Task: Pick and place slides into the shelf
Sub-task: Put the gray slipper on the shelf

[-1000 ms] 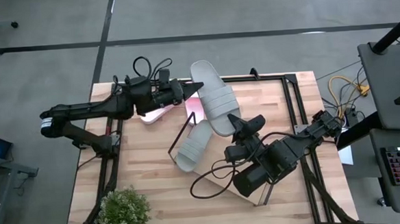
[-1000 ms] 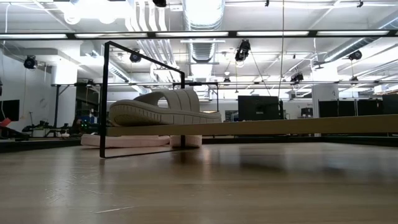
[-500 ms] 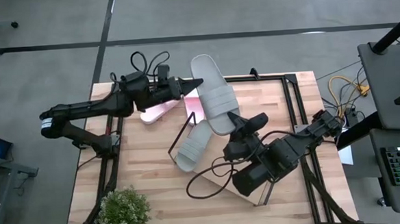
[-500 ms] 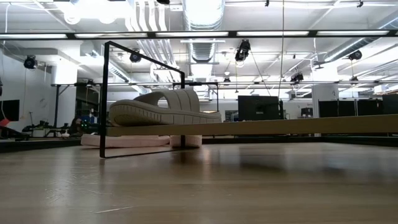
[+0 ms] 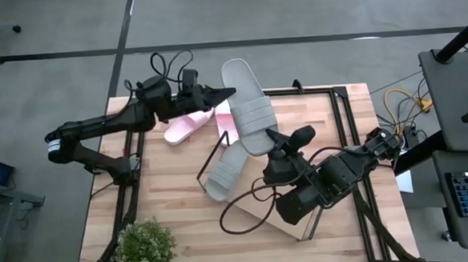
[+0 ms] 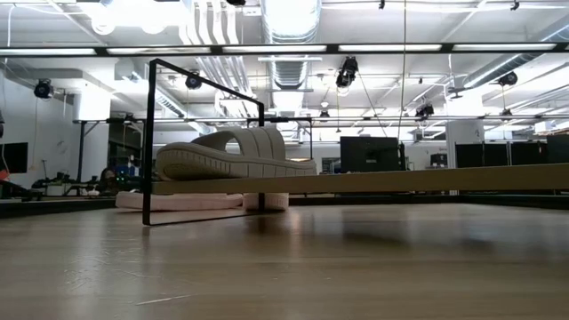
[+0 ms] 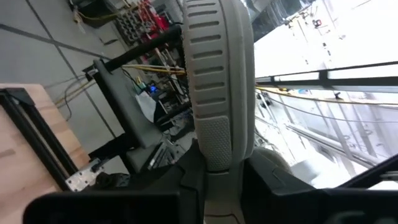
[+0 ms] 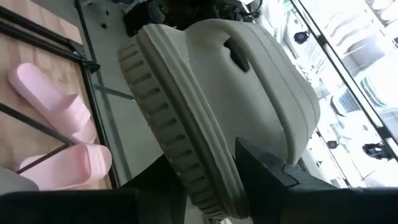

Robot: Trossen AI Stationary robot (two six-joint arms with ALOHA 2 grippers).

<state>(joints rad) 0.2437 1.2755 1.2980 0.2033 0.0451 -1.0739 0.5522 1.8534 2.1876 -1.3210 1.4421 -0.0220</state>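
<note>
Two grippers share one grey slide (image 5: 247,106), held in the air above the far part of the table (image 5: 173,198). The left gripper (image 5: 226,93) pinches its rim near the far end. Its wrist view shows the ribbed sole edge rising from between the fingers, so I judge it clamped on. The right gripper (image 5: 276,138) is now part open at the near end, where its own wrist view shows the sole wedged between the fingers.

Over the last second the left gripper has slid along the rim towards the far edge of the table. The slide has gone with it and now overhangs that edge a little. This has uncovered more of a pink slide (image 5: 186,127) lying on the table beneath the left arm, with its partner (image 8: 68,165) just beside it.

The other grey slide (image 5: 224,170) already rests on the shelf (image 6: 400,182), close to one wire frame, and has not moved.

The lifted slide is therefore no nearer the shelf than before. The shift looks like a hand-over or a re-grip between the arms, not a placement. By my count one slide of four is stowed, one is in the air and both pink ones are still to be picked up
</note>
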